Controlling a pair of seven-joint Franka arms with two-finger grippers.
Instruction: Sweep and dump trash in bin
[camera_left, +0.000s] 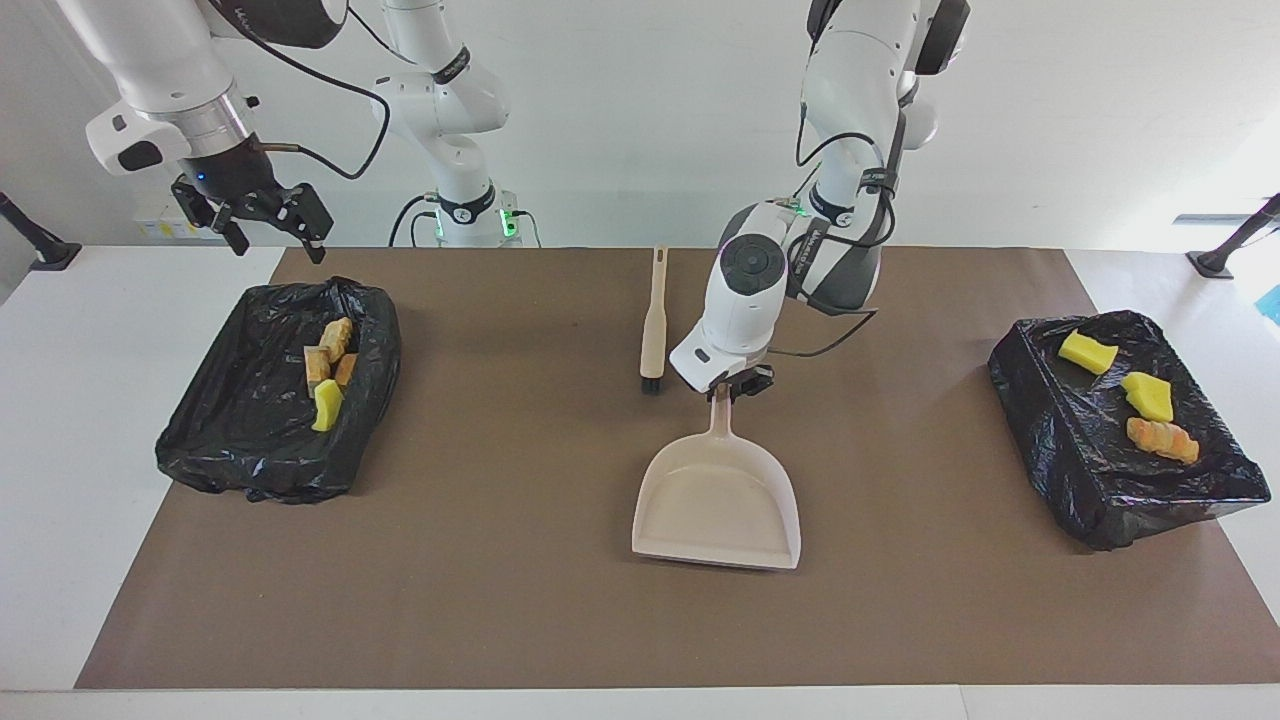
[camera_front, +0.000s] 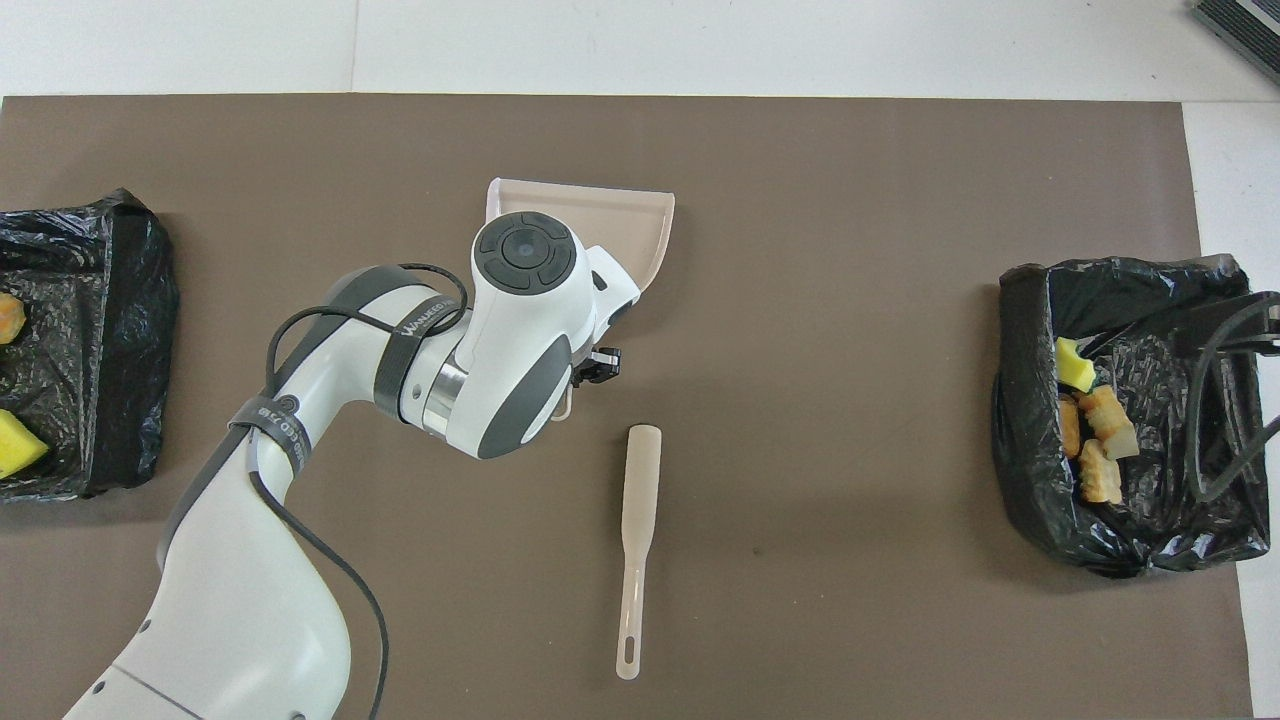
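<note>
My left gripper (camera_left: 728, 386) is shut on the handle of the empty beige dustpan (camera_left: 718, 505), low over the middle of the mat, its mouth pointing away from the robots. In the overhead view the left arm hides most of the dustpan (camera_front: 630, 215). The beige brush (camera_left: 653, 325) lies beside it, nearer the robots. Several pieces of trash (camera_left: 328, 370) sit in the black-bagged bin (camera_left: 200, 440) at the right arm's end. My right gripper (camera_left: 270, 222) hangs open and empty above that bin's edge.
A second black-bagged bin (camera_left: 1060, 440) stands at the left arm's end, with two yellow foam chunks (camera_left: 1088, 352) and an orange striped piece (camera_left: 1162, 439) on it. The brown mat (camera_left: 500, 600) covers the table. The brush (camera_front: 638, 540) lies lengthwise.
</note>
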